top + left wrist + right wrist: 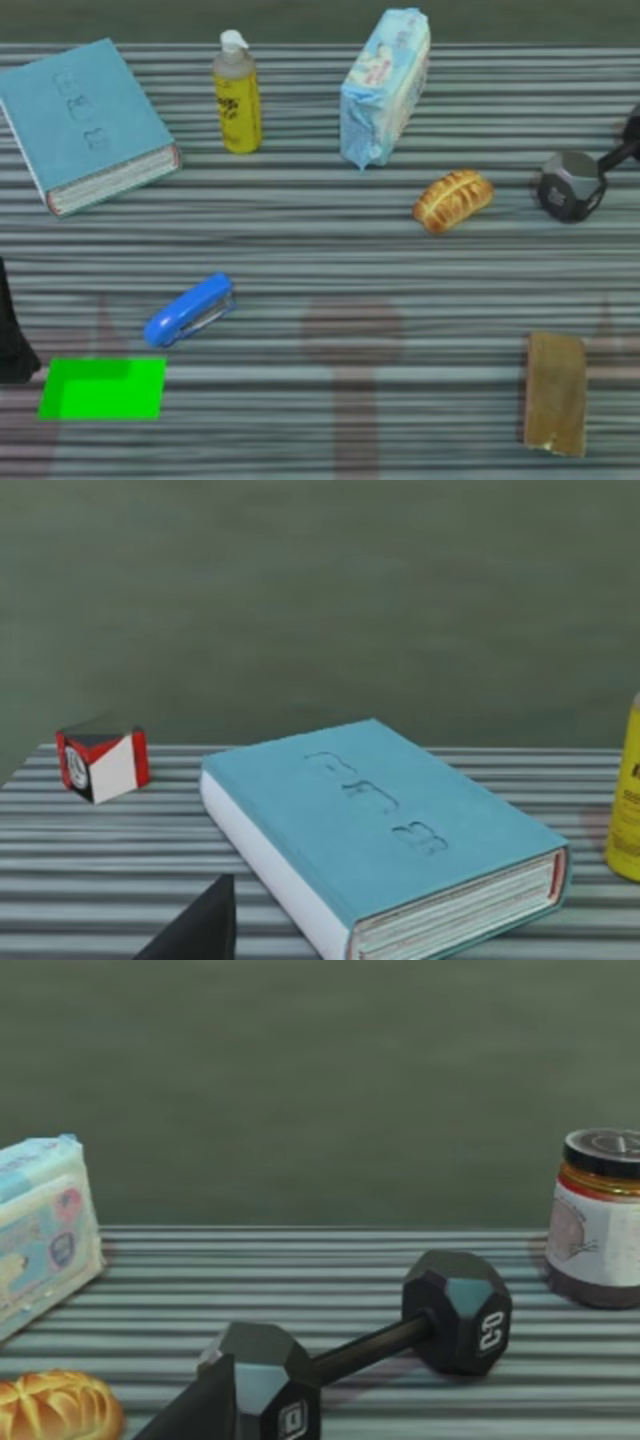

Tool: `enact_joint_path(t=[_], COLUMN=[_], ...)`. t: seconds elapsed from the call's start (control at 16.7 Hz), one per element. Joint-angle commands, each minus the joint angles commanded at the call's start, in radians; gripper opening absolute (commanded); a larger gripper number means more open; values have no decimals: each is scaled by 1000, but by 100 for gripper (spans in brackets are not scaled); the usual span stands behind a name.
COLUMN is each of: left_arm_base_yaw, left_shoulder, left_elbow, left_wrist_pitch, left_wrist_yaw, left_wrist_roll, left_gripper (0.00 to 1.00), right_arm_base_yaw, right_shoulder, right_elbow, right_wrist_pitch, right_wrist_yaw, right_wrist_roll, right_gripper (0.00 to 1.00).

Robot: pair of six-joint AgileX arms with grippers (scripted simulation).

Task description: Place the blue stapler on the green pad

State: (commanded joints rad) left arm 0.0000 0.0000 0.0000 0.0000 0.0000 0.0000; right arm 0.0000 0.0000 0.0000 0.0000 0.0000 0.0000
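The blue stapler [190,310] lies on the striped table at front left, slanted, with its silver underside facing the front. The green pad [103,388] lies flat just in front of it and to its left, with nothing on it; the two do not touch. My left arm [12,340] is a dark shape at the table's left edge, beside the pad and apart from the stapler. Neither wrist view shows the stapler or the pad. My right arm is outside the top view; only a dark piece of it [200,1408] shows in the right wrist view.
A light-blue book [85,120] lies at back left, with a yellow bottle [238,100] and a wipes pack [385,85] along the back. A bread roll [453,200], a dumbbell [572,183] and a brown block [555,392] are on the right. A red-and-white cube [102,763] and a jar [600,1220] stand farther back.
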Motion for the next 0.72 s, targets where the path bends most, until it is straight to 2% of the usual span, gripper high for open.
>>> enact_joint_path(t=[0.36,0.72], left_arm_base_yaw=[-28,-121], left_shoulder=[104,564], left_elbow=[99,452], left_wrist_pitch=[-73,-346], left_wrist_yaw=[1,-4], left_wrist_roll=[35,163], left_gripper=[100,100], right_arm_base_yaw=[0,0], right_shoulder=[0,0], right_elbow=[0,0], right_wrist_pitch=[0,0], right_wrist_yaw=[0,0], right_wrist_roll=[0,0], right_gripper=[100,100])
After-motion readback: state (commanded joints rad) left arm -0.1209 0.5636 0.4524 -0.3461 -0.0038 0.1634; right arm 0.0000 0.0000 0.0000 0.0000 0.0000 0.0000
